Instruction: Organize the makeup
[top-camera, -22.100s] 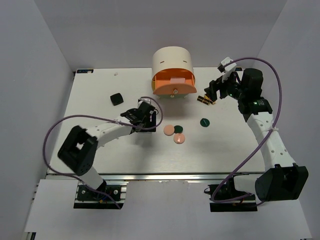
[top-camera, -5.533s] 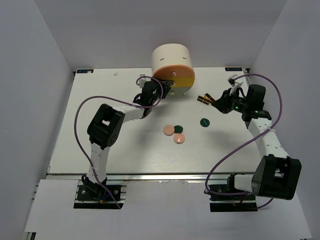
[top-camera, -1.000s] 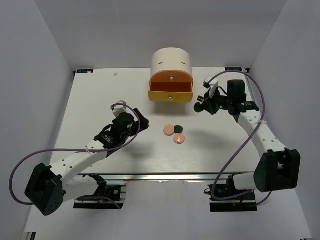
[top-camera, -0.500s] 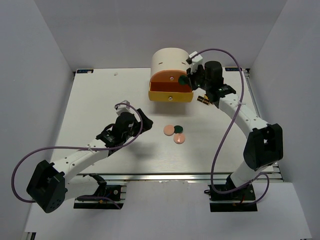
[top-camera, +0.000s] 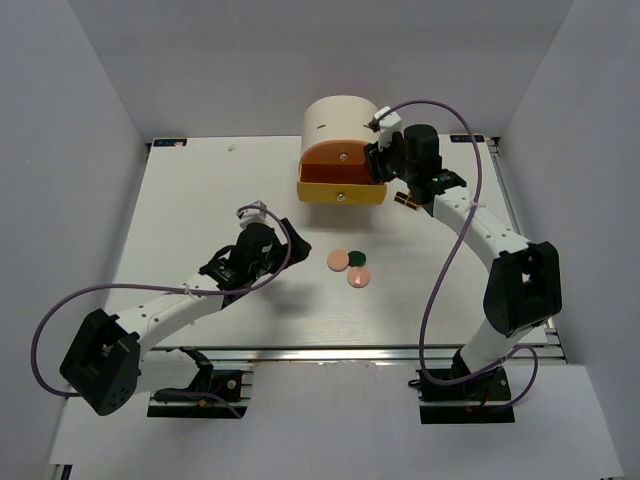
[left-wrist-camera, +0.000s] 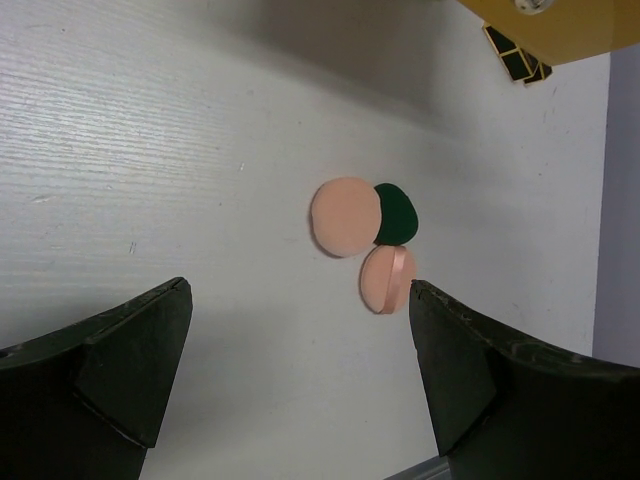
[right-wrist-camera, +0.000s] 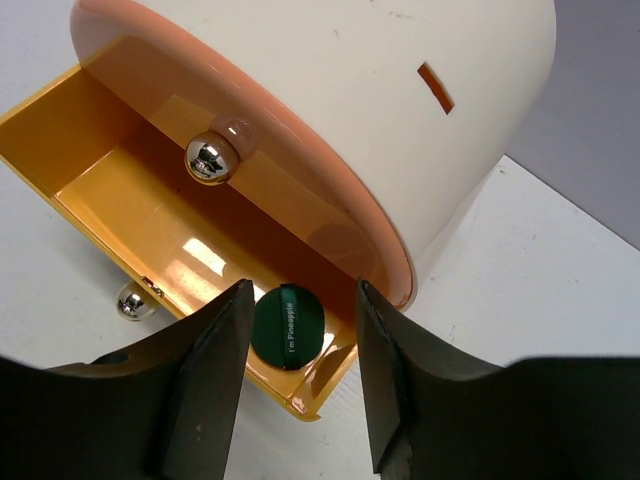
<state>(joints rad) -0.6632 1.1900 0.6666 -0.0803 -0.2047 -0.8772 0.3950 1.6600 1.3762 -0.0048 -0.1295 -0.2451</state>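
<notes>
A dark green disc (right-wrist-camera: 288, 325) lies in the right end of the open yellow drawer (right-wrist-camera: 110, 190), loose between my right gripper's (right-wrist-camera: 303, 290) open fingers. From above, the right gripper (top-camera: 378, 160) hovers over that drawer (top-camera: 342, 187). Two pink discs (top-camera: 339, 261) (top-camera: 358, 278) and a second dark green disc (top-camera: 356, 259) lie together mid-table. They also show in the left wrist view as pink (left-wrist-camera: 345, 217), green (left-wrist-camera: 397, 215) and pink (left-wrist-camera: 387, 278). My left gripper (left-wrist-camera: 300, 285) is open and empty, left of them (top-camera: 262, 240). Black-and-gold lipstick tubes (top-camera: 405, 200) lie right of the drawer. No square compacts are in view.
The cream cylindrical cabinet (top-camera: 345, 125) stands at the back middle, its orange upper drawer (right-wrist-camera: 250, 110) shut, with a chrome knob (right-wrist-camera: 204, 160). The lipstick tubes (left-wrist-camera: 515, 60) sit just below the drawer's right corner. White walls enclose the table.
My right gripper has let go of the dark green disc, which now lies in the yellow drawer. The left gripper has risen a little.
</notes>
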